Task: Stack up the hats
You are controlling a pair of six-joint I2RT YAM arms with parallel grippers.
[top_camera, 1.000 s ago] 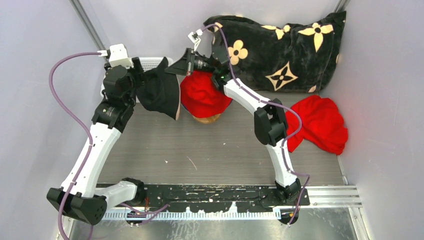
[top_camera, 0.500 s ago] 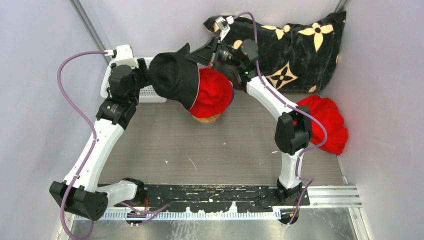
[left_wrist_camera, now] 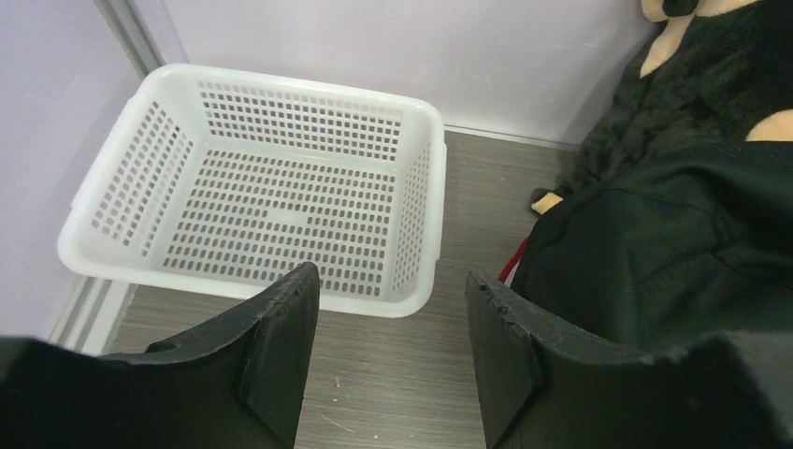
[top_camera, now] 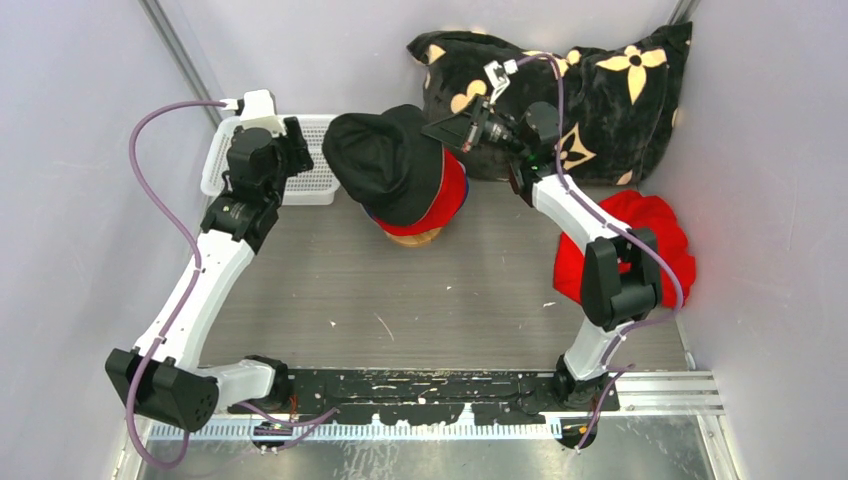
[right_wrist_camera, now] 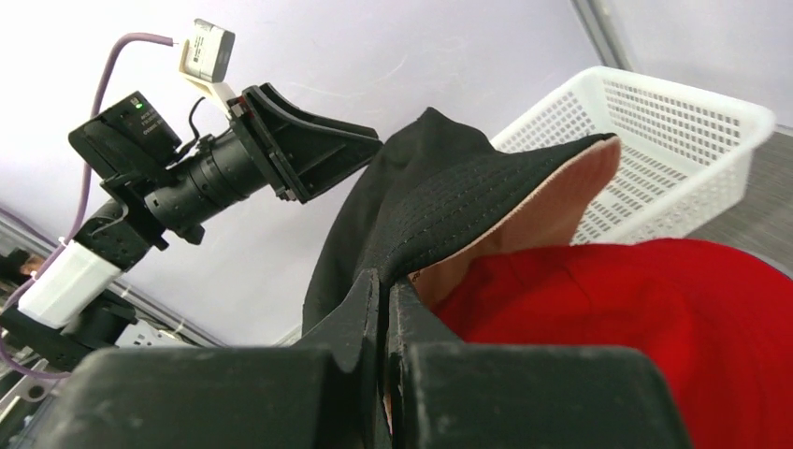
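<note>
**Top external view.** Locate the black hat (top_camera: 388,165) at the far centre of the table (top_camera: 400,300). It lies tilted over the red hat (top_camera: 452,195) and covers most of it. A sliver of the orange hat (top_camera: 415,238) shows below at the near side. Any hats lower in the pile are hidden.

The right gripper (top_camera: 430,130) meets the black hat at its far right edge. The left gripper (top_camera: 305,152) stands just left of the black hat, in front of the basket (top_camera: 215,165). From here you cannot tell whether it touches the hat.

The pillow (top_camera: 600,90) lies against the back wall. The red cloth bundle (top_camera: 660,245) sits at the right, partly behind the right arm.

**Left wrist view.** The left gripper (left_wrist_camera: 393,281) has its jaws parted to a moderate gap, with nothing between them. The basket (left_wrist_camera: 252,82) is ahead on the left. The black hat (left_wrist_camera: 655,243) fills the right side, just beside the right-hand finger; you cannot confirm contact. The pillow (left_wrist_camera: 711,84) is behind it.

**Right wrist view.** The right gripper (right_wrist_camera: 385,281) is fully closed and pinches the brim of the black hat (right_wrist_camera: 439,201). The tan underside of the brim is raised above the red hat (right_wrist_camera: 608,318). The left gripper (right_wrist_camera: 360,150) sits at the far side of the black hat. The basket (right_wrist_camera: 673,140) is beyond.
</note>
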